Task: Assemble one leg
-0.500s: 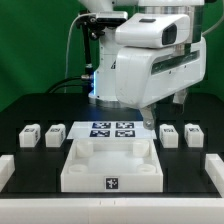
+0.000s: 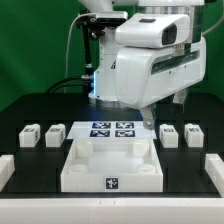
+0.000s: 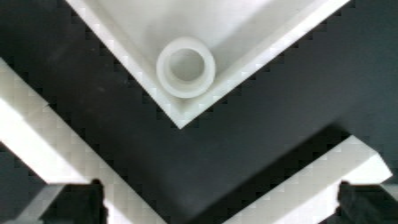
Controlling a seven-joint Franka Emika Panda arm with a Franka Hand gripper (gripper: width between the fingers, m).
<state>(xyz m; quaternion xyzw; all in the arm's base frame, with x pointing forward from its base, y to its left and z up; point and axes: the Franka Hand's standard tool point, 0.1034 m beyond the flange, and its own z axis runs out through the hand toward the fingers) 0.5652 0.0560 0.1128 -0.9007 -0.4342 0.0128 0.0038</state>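
Wrist view shows the gripper (image 3: 214, 206) wide and empty over the bare black table; I'd judge 1 leg (image 2: 168, 133) needs grasping next.

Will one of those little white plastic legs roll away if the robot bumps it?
Probably not: the small stubby white plastic leg looks blocky and sits flat, so it would likely slide, not roll. Being short, it seems unlikely to tip. It looks stiff and probably light.
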